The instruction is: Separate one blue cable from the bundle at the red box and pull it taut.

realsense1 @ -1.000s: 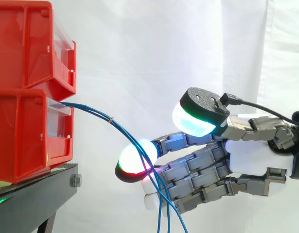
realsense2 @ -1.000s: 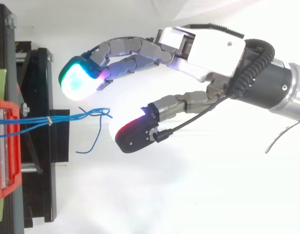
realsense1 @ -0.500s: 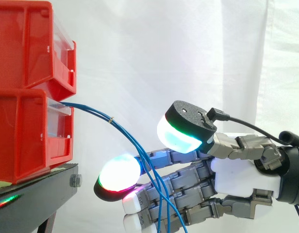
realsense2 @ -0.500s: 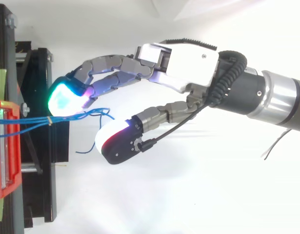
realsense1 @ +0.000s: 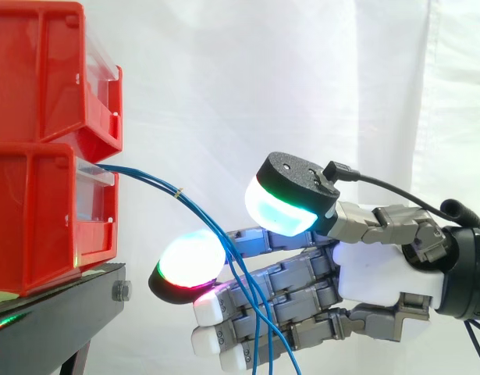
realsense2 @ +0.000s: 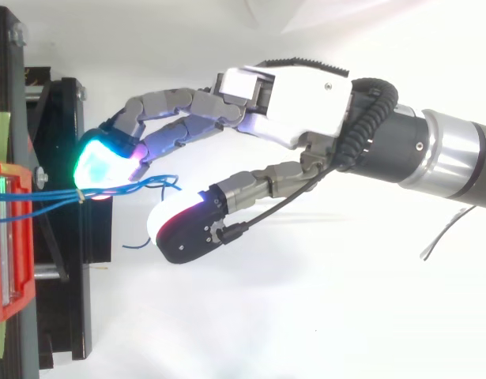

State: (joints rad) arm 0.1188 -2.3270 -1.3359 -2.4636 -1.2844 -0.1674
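2 red plastic bins (realsense1: 44,219) stand one on the other at the right edge of the black stand (realsense1: 60,312). A bundle of thin blue cables (realsense1: 194,209) comes out of the front of the lower bin. It is bound by a small pale tie (realsense1: 179,191) and curves down past the stand's edge. The hand (realsense1: 380,269) is released: its fingers reach nearly straight toward the bins, and the thumb pad (realsense1: 282,211) stays apart from them. The cables hang between fingers and thumb, not pinched. In the top view the green glowing fingertip (realsense2: 100,162) lies under the cables, just beside the tie.
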